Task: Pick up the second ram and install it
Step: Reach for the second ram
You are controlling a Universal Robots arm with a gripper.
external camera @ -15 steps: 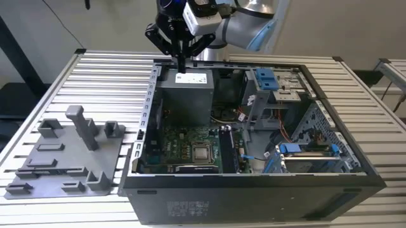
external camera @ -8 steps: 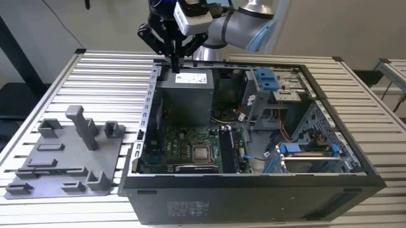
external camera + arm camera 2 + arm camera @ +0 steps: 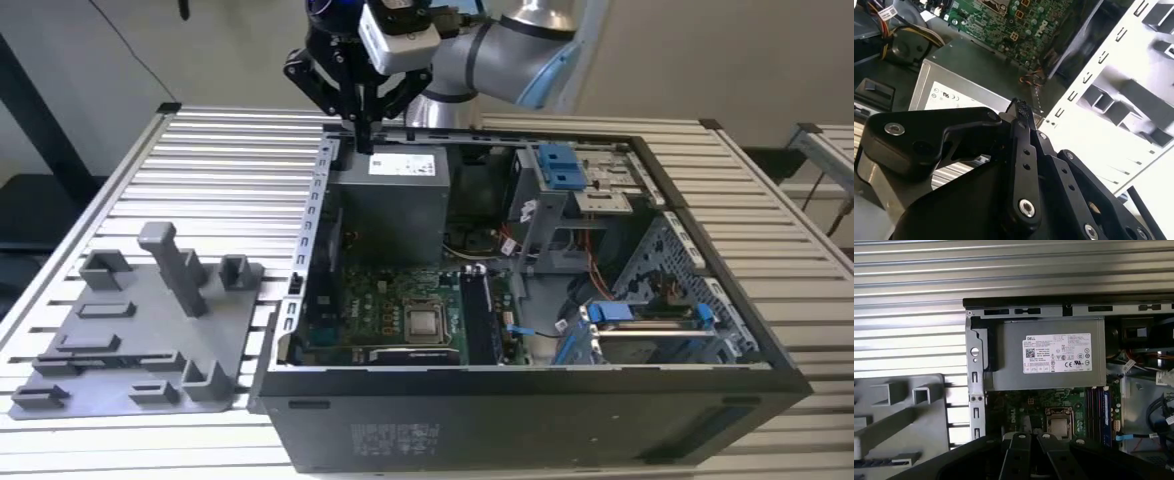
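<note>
One open computer case (image 3: pixel 534 420) lies on the slatted desk (image 3: pixel 214 170), holding a grey power supply (image 3: pixel 394 195) and a green motherboard (image 3: pixel 387 305), whose near part is hidden by the case wall. Beside the case, a grey holder plate (image 3: pixel 127 312) carries the second ram (image 3: pixel 886 460), one end cut off in the first wrist view. The end effector (image 3: pixel 363 138) hangs over the case's far rim, closed, with nothing visible between its fingertips.
</note>
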